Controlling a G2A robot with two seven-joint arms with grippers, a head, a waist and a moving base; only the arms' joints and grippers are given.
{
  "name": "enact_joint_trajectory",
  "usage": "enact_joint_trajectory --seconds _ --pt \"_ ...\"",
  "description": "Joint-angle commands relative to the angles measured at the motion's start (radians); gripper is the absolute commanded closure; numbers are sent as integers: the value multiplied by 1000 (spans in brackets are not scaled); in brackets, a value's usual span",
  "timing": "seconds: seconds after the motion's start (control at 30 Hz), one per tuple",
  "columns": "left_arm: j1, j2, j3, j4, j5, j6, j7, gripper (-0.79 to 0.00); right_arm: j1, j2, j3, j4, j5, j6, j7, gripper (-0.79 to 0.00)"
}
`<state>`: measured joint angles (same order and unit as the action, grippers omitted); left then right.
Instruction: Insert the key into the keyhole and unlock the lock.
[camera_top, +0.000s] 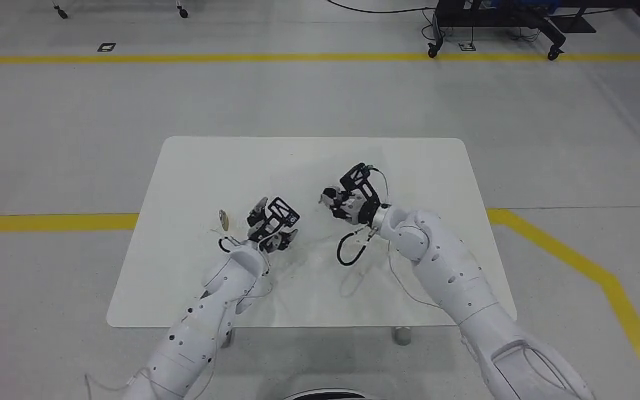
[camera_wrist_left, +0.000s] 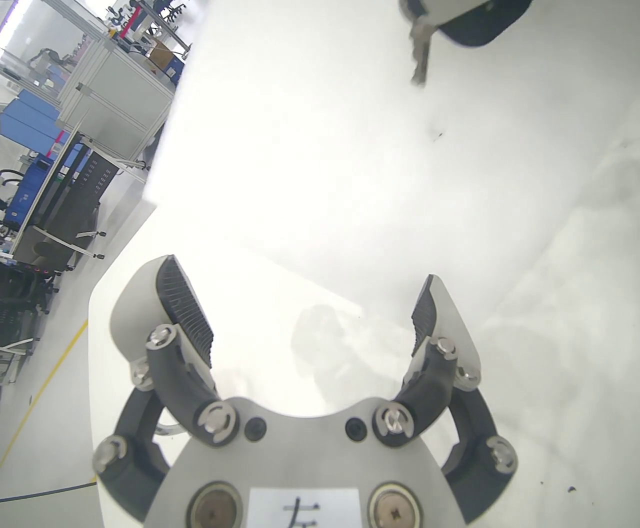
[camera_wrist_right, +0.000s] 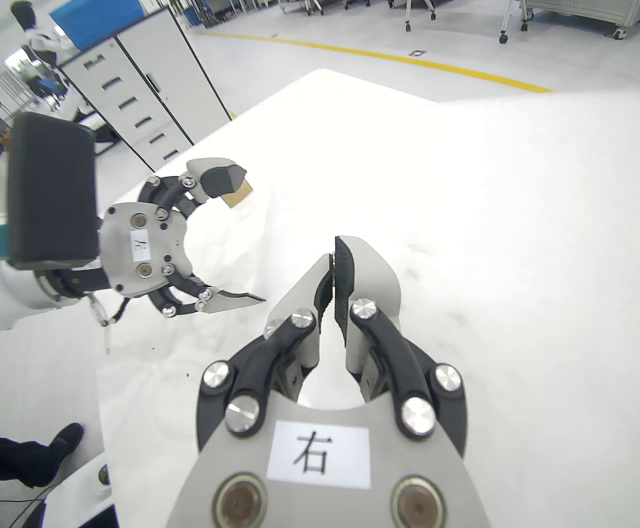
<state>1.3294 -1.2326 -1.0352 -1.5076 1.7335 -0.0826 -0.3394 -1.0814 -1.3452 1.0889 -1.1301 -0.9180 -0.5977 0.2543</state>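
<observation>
My right gripper (camera_wrist_right: 334, 247) is shut on a small metal key (camera_wrist_left: 421, 55), whose blade hangs out below the fingertips in the left wrist view. In the top view this gripper (camera_top: 332, 198) sits above the middle of the white table (camera_top: 430, 170). My left gripper (camera_wrist_left: 300, 270) stands open with nothing between its pads, a short way to the left of the right one (camera_top: 275, 212). A small brass lock (camera_top: 225, 217) lies on the table just left of the left gripper; in the right wrist view the lock (camera_wrist_right: 240, 194) peeks out behind that gripper's far finger (camera_wrist_right: 220, 177).
The table's left edge (camera_top: 140, 240) is well away from the lock. A grey drawer cabinet (camera_wrist_right: 145, 100) stands on the floor beyond that side. Bare tabletop spreads to the right and behind the grippers.
</observation>
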Motion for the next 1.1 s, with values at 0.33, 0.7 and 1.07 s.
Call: enact_joint_trajectory --seconds 0.33,0.7,1.07 --pt "22 2 -71 -57 -103 -27 22 -785 11 7 3 16 98 50 167 0" --pt "-12 -19 -9 -1 -104 -2 15 -785 75 -19 -96 64 58 112 191 0" --pt "-76 -53 104 139 46 114 20 -785 90 -20 -106 85 74 98 198 0"
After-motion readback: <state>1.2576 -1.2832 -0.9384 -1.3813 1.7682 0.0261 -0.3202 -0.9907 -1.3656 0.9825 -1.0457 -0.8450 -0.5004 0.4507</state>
